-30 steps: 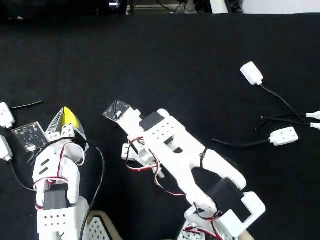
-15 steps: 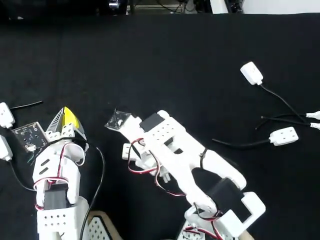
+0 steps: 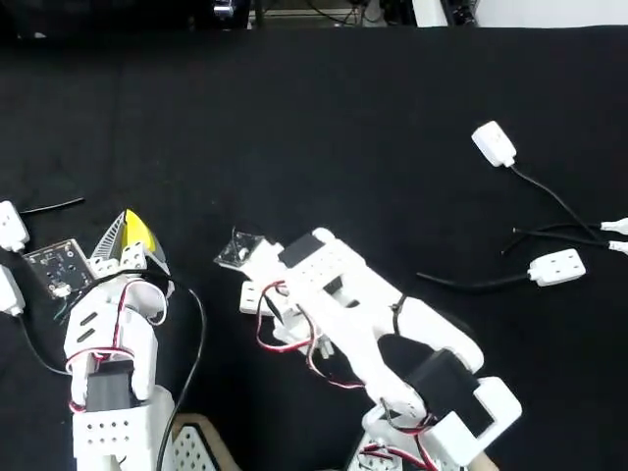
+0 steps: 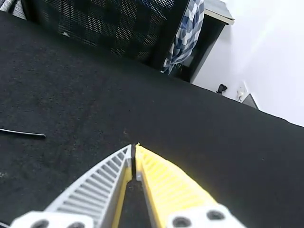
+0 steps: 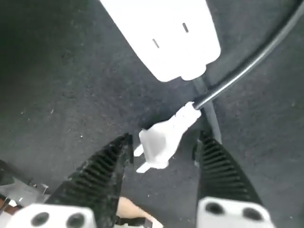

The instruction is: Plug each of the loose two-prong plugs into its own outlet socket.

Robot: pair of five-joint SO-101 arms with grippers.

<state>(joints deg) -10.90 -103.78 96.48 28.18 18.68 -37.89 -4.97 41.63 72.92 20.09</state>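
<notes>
Between the black fingers of my right gripper, which stands open, a small white two-prong plug lies on the black cloth with its prongs toward the camera. The fingers are on either side of it and apart from it. Its black cord runs off past a white outlet socket with two slots, just beyond the plug. In the high view the right arm bends over this spot near the table's front middle. My left gripper is shut and empty, held up above the cloth at the front left.
More white cord ends lie about: two at the left edge, a plug block at the back right, and an outlet block with black cords at the right. The black cloth's middle and back are bare.
The right arm's wrist has drawn back toward its base and dropped lower over the plug. The left arm has not moved.
</notes>
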